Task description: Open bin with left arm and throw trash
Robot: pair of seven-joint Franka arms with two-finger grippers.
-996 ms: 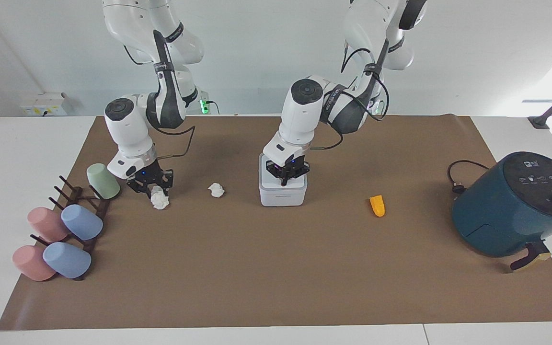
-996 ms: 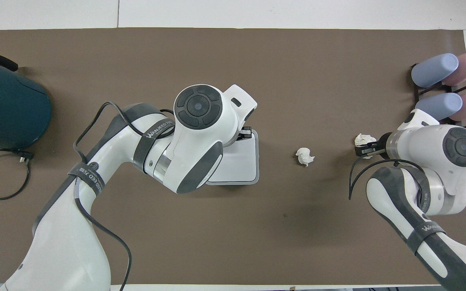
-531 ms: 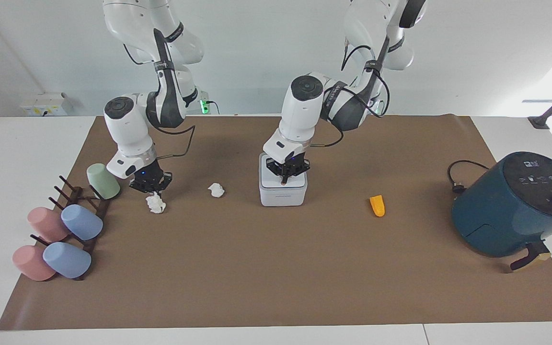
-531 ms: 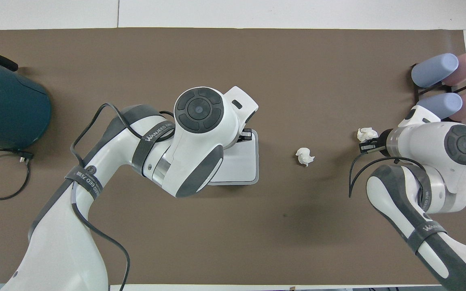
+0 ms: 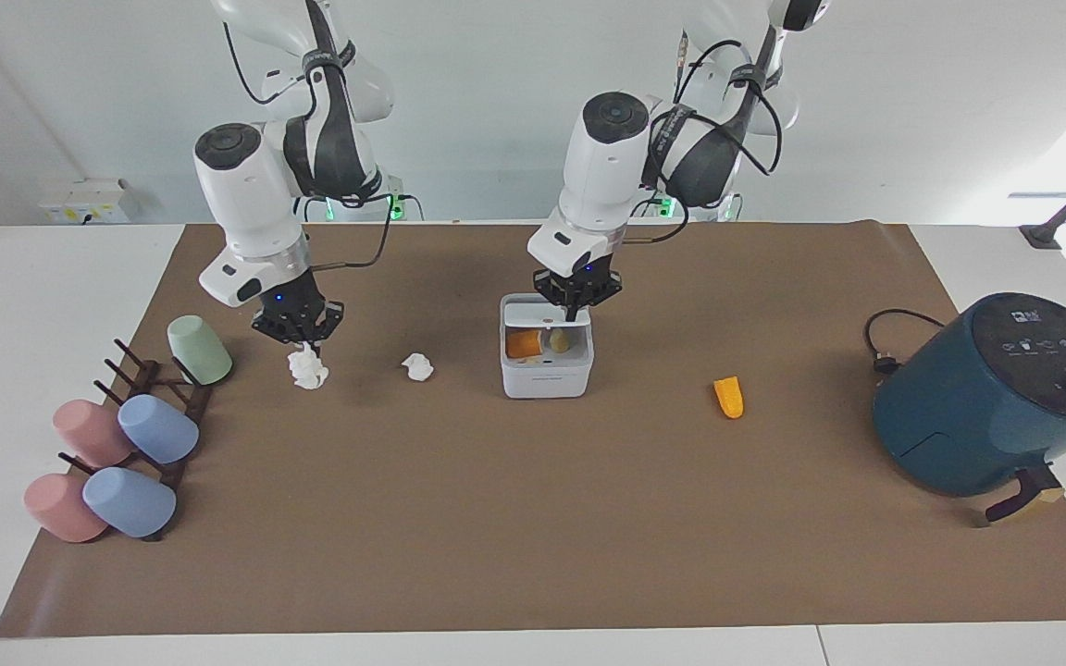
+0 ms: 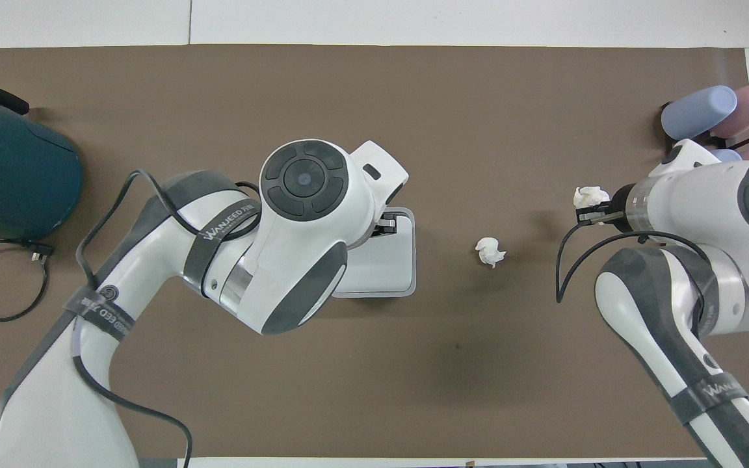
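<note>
You are looking at two crumpled white paper wads: one (image 5: pixel 308 369) is hanging clamped in the right end effector (image 5: pixel 298 339), lifted over the brown mat (image 5: pixel 533 518) covering the surface, where a second ago it was lying on that mat; the other wad (image 5: pixel 418 367) is lying on the mat between the first and the bin. There is one small orange peel-like piece (image 5: pixel 728 396), lying toward the left arm's end.

The small white-grey square plastic bin (image 5: pixel 547 374) is sitting mid-mat with its lid now standing open. A second ago it was shut with the left end effector (image 5: pixel 576 306) pressing on it. That end effector is now hovering over the bin's raised lid; its fingers are shut.

Only the facing view is showing you the bin's inside, holding orange and yellowish bits. The overhead view is hiding part of the bin (image 6: pixel 400 260) under the left arm.

You are also seeing five pastel cups on a dark rack (image 5: pixel 167 407) and one dark teal air fryer (image 5: pixel 991 393).
</note>
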